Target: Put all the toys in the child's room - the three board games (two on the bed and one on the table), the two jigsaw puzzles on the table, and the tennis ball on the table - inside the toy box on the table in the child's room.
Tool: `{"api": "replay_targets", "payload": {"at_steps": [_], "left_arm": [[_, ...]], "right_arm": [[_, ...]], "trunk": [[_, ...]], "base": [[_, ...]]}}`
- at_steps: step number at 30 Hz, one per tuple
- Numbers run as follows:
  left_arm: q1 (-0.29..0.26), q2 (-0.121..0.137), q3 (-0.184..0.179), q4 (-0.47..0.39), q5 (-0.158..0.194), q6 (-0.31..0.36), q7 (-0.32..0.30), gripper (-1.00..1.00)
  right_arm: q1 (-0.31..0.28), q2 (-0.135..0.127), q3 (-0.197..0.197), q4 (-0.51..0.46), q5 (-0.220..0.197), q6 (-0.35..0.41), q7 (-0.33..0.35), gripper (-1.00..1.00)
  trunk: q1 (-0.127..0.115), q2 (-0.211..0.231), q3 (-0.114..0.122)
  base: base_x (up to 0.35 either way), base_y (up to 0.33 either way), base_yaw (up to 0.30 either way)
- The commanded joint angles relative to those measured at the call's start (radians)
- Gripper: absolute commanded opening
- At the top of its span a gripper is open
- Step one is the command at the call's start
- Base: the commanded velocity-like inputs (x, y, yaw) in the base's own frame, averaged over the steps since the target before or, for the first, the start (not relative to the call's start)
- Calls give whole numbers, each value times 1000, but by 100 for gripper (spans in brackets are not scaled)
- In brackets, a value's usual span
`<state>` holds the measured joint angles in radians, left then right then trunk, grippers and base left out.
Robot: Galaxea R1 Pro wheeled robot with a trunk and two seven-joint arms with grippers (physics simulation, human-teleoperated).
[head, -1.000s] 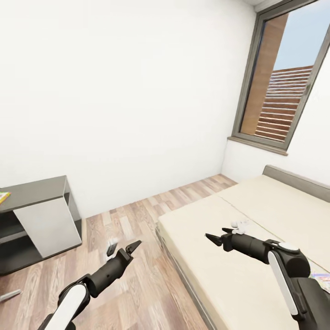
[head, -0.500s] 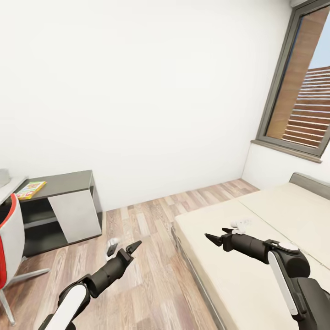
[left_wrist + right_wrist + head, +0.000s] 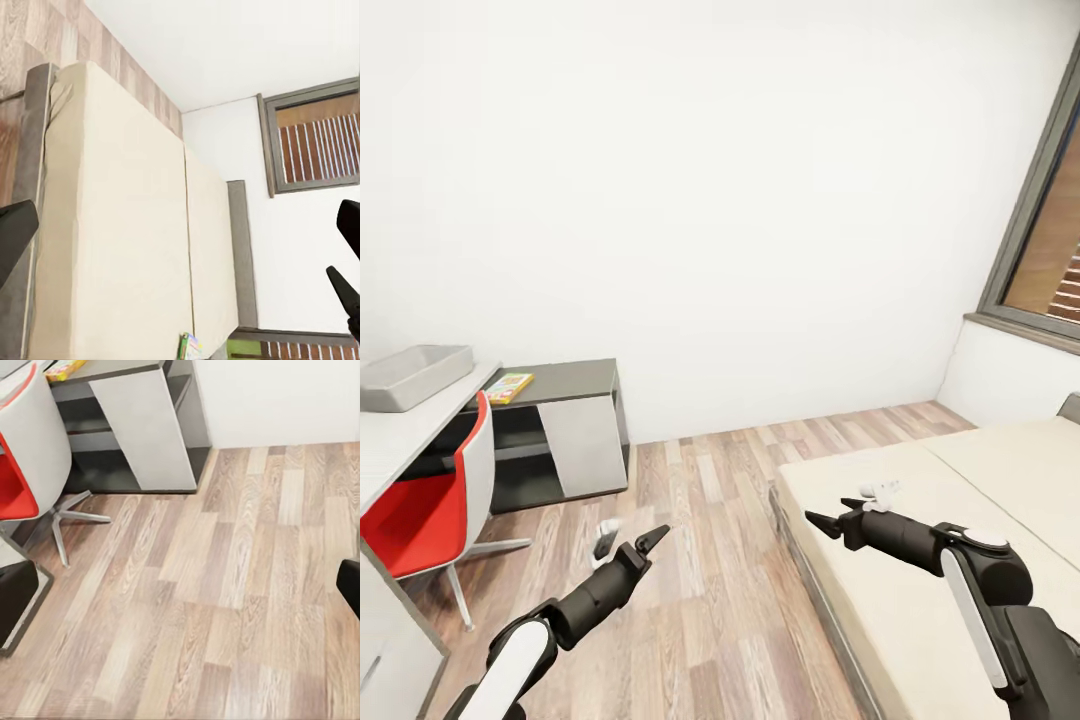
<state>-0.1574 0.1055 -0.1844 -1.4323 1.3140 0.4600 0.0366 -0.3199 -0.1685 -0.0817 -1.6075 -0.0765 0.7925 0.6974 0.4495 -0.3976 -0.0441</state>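
Note:
The light-grey toy box (image 3: 415,375) stands on the pale table (image 3: 395,440) at the far left of the head view. The beige bed (image 3: 970,500) lies at the right. In the left wrist view a small colourful board game (image 3: 190,347) rests on the bed (image 3: 112,225) near its far end. My left gripper (image 3: 630,541) hangs open over the wood floor with nothing in it. Above the bed's near corner my right gripper (image 3: 846,506) is open and empty too. The wrist views show the fingers (image 3: 15,234) (image 3: 15,601) spread wide apart.
A red and white swivel chair (image 3: 430,495) is tucked at the table. Beside it a low dark-grey cabinet (image 3: 575,378) carries a flat colourful box (image 3: 509,386) (image 3: 67,369). A plank floor (image 3: 710,520) runs between cabinet and bed. A dark-framed window (image 3: 1045,250) is at the right.
The whole head view has swung left: the window, bed and cabinet slid right, while the chair, table and toy box came into view. Both arms keep the same pose.

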Motion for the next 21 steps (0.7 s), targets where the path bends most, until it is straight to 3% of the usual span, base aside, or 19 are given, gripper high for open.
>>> {"api": "replay_targets", "payload": {"at_steps": [1,21], "left_arm": [[-1,1,-1,0,8,2,4,100],[-1,0,-1,0,8,2,6,100]], "right_arm": [[-1,0,0,-1,-8,8,-1,100],[-1,0,2,0,-8,9,-1,100]], "trunk": [[0,-2,-2],[0,-2,5]], "base": [[-89,0,285],[-23,0,276]]}}
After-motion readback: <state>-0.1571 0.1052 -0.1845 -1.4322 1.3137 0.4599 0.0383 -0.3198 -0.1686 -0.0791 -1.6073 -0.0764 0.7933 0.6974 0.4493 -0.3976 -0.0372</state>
